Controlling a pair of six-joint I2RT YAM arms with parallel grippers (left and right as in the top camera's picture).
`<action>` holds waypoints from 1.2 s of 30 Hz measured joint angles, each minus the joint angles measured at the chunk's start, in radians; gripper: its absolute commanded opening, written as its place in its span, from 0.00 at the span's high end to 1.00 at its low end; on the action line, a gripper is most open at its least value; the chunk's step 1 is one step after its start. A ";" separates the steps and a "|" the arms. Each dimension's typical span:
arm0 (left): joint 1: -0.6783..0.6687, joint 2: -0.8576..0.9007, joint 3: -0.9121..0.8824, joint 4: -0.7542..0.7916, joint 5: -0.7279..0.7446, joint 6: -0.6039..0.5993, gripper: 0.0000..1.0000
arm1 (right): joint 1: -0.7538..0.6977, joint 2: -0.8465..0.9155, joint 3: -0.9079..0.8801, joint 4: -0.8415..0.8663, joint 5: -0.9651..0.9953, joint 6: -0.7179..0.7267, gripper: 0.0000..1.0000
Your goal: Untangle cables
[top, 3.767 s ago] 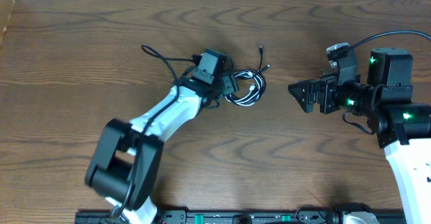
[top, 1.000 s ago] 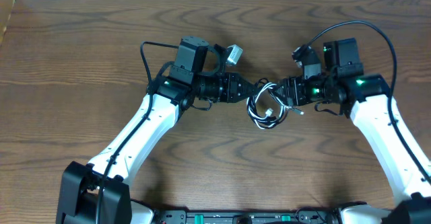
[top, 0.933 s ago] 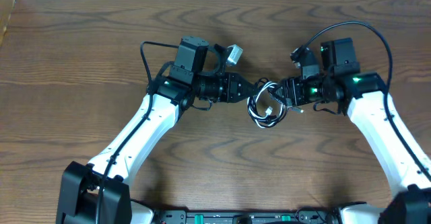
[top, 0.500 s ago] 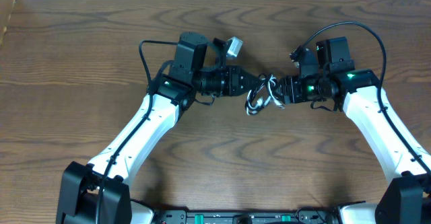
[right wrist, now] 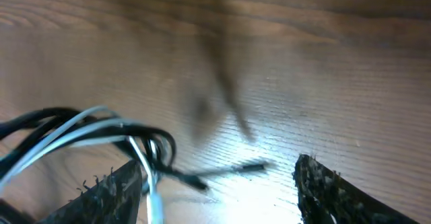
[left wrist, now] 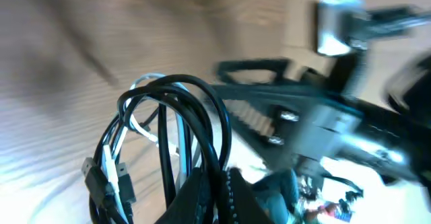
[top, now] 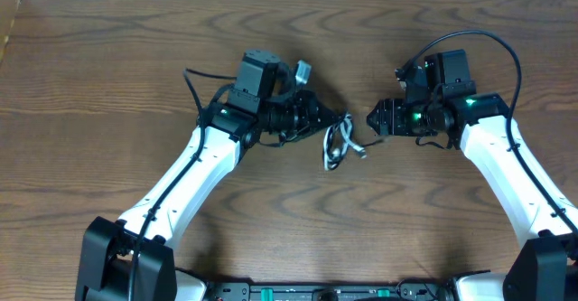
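Observation:
The cables, one black and one white, hang as a tangled bundle of loops from my left gripper at the table's middle. In the left wrist view my left gripper is shut on the black cable, with the white cable threaded through its loops. My right gripper stands just right of the bundle, open and apart from it. In the right wrist view my right gripper holds nothing; the cables lie by its left finger and a black plug end hangs above the wood between the fingers.
The brown wooden table runs all around. A thick black lead loops off the left arm, another arcs over the right arm. A black rail lines the front edge.
My right gripper has partly closed and moved down and to the left. The left gripper has lifted the cables; the bundle now hangs narrower from it alone.

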 measured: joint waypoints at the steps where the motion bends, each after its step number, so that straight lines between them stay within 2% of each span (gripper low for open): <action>1: 0.000 0.000 0.000 -0.016 -0.023 0.000 0.93 | 0.000 0.000 0.000 0.000 -0.002 0.000 0.32; 10: 0.000 0.000 0.000 -0.026 -0.137 -0.053 0.92 | 0.001 0.000 0.000 -0.002 -0.205 -0.094 0.44; 17: 0.000 0.000 0.000 -0.024 -0.214 -0.213 0.92 | 0.042 0.000 0.000 0.006 -0.322 -0.191 0.46; 27: 0.000 0.000 0.000 -0.019 -0.234 -0.466 0.93 | 0.111 0.000 0.000 0.060 -0.331 -0.223 0.51; 36: 0.000 0.000 0.000 -0.019 -0.234 -0.627 0.93 | 0.182 0.000 0.000 0.062 -0.283 -0.251 0.55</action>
